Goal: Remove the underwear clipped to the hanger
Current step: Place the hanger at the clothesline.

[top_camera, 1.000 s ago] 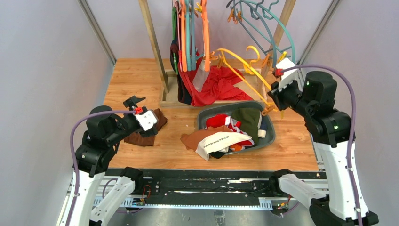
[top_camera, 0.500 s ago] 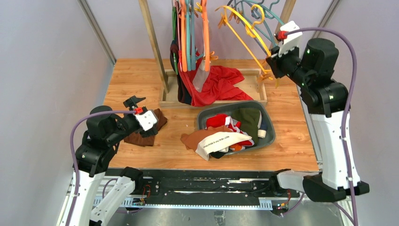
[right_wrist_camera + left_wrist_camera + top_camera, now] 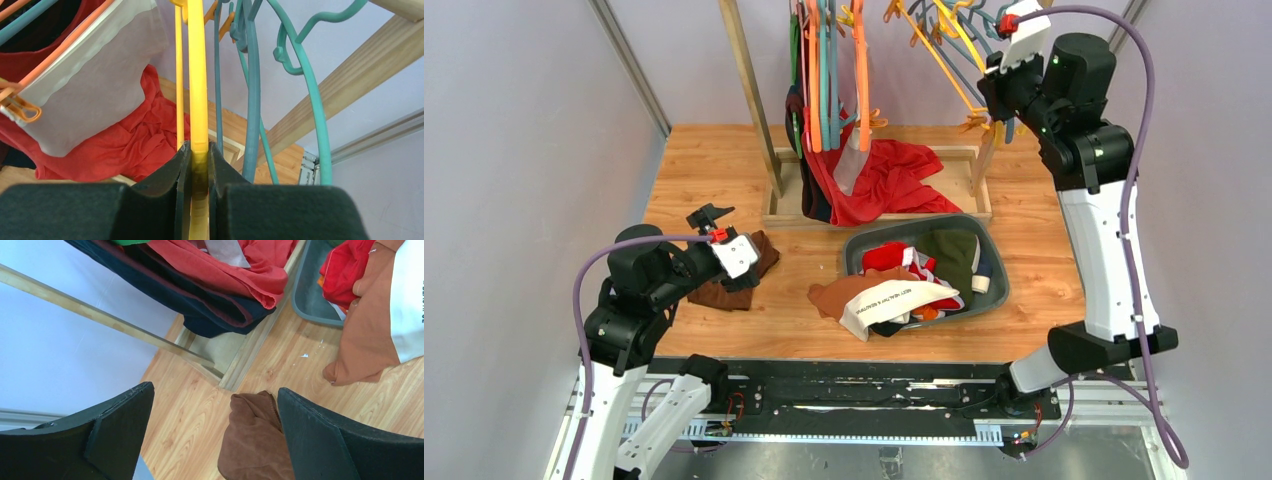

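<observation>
1. One wooden tabletop (image 3: 714,170) carries everything, with a wooden rack (image 3: 746,90) standing at its far side.
2. A large red cloth (image 3: 889,180) droops from the rack onto its base.
3. A grey bin (image 3: 998,285) sits right of the tabletop's middle. The underwear (image 3: 904,262) is heaped in it, and a brown pair (image 3: 889,300) with a white waistband spills over the near-left rim onto the wood.
4. A pale brief (image 3: 852,160) hangs clipped to an orange hanger (image 3: 861,70) on the rack.
5. The right claw (image 3: 199,150) is raised high at the rack's right end, pinched narrow on a yellow hanger (image 3: 198,75). The heaped underwear lies well below it, nearer and to the left.
6. The left claw (image 3: 215,388) hangs wide, gripping nothing, high above a dark brown cloth (image 3: 252,440), with the bin well off to its right.
</observation>
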